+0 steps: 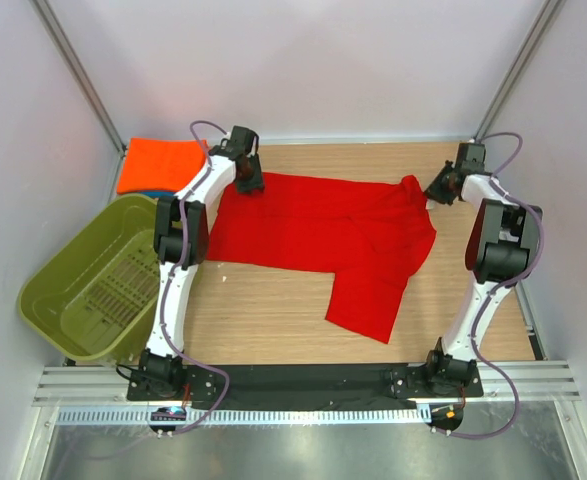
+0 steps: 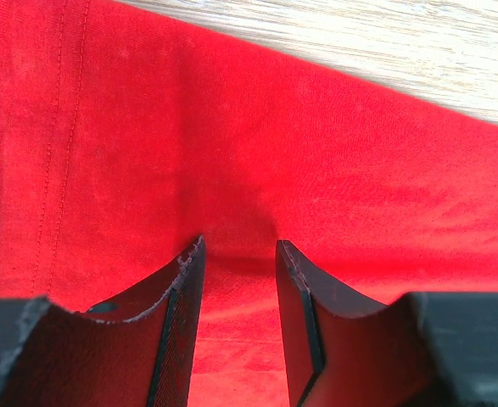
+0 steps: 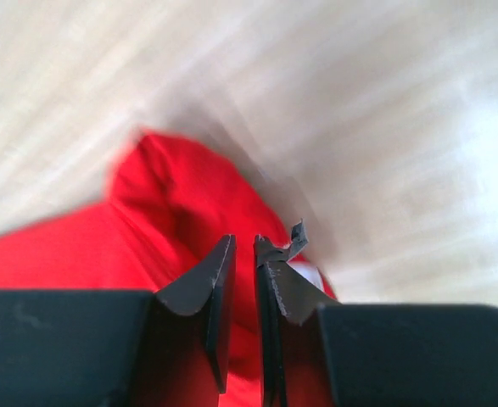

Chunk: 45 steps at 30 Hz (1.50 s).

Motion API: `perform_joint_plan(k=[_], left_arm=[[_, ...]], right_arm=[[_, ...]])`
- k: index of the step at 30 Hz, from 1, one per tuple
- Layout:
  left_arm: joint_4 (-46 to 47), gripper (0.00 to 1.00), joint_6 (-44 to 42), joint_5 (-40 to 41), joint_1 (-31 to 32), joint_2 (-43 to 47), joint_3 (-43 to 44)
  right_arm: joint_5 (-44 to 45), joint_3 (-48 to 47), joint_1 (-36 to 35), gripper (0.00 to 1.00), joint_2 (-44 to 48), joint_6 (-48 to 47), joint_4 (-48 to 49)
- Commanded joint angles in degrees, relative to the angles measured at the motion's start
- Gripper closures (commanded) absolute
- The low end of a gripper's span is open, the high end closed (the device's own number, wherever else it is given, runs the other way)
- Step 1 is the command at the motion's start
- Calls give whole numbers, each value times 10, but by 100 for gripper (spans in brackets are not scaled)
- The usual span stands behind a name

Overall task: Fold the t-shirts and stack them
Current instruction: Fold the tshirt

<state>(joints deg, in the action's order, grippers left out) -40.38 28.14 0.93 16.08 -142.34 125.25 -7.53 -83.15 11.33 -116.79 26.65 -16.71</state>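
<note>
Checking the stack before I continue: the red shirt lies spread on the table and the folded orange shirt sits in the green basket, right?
Not quite. The folded orange shirt is not in the green basket; the top view shows it on the table beyond the basket, at the far left corner. The red shirt does lie spread on the table.

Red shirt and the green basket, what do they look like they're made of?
Red shirt: soft matte cloth, probably cotton knit; stitched hem and wrinkles show. Green basket: rigid moulded plastic, slight sheen, slotted floor.
</note>
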Motion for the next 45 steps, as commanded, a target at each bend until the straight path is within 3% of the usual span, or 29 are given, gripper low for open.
perform_joint_plan(k=[1,13,20,28,32,40,45], left_arm=[[-26,59,0,29,-6,-12,0],[-35,59,0,35,-6,-6,-5],[-36,59,3,35,-6,-1,-15],[-43,58,-6,36,-6,4,-11],[-42,58,-4,22,-7,8,-10],[-38,58,8,5,-6,10,-12],[-39,58,3,8,-6,10,-10]], right_arm=[[-67,-58,0,78,-44,-6,11],[-57,-82,-12,74,-99,-13,-7],[-59,-70,-11,62,-5,-45,-19],[-154,-4,74,55,53,1,8],[-237,-10,87,43,3,3,28],[-345,-113,88,35,-144,27,85],[-374,-183,82,33,-200,15,59]])
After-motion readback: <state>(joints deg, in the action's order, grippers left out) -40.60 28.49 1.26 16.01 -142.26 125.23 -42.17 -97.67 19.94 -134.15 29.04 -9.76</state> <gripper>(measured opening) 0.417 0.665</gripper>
